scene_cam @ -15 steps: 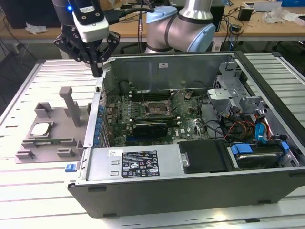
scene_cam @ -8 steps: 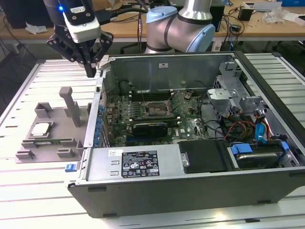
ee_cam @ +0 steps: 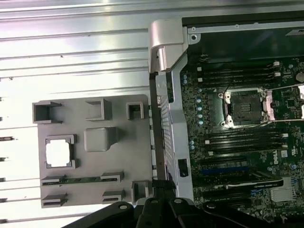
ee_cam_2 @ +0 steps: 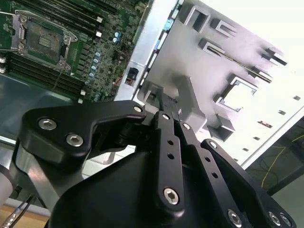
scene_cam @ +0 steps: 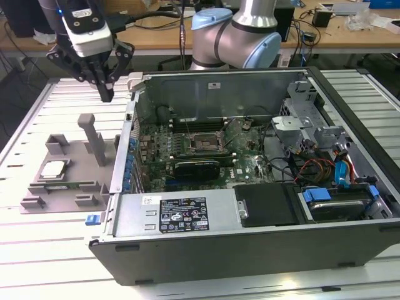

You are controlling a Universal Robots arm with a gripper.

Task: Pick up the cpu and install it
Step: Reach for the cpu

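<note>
We judge the task barely begun: neither the pick nor the install is done. The cpu [scene_cam: 54, 169] lies flat in its square pocket on the grey fixture [scene_cam: 74, 159], which sits on the desk [scene_cam: 44, 262] on the exterior view's left, outside the case [scene_cam: 250, 250]. In both wrist views its pale top shows bare, with nothing touching it [ee_cam: 58, 153] [ee_cam_2: 240, 97]. The hand [scene_cam: 106, 94] hangs in the air above the fixture's side nearest the case wall, apart from the cpu. Its fingers look drawn together to a point and hold nothing. On the motherboard [scene_cam: 247, 164] inside the case, the socket [scene_cam: 201, 142] shows a dark centre inside its metal frame, with no silver chip seated in it [ee_cam: 244, 108]. So we count the grasp, the carry and the seating as all left to do.
</note>
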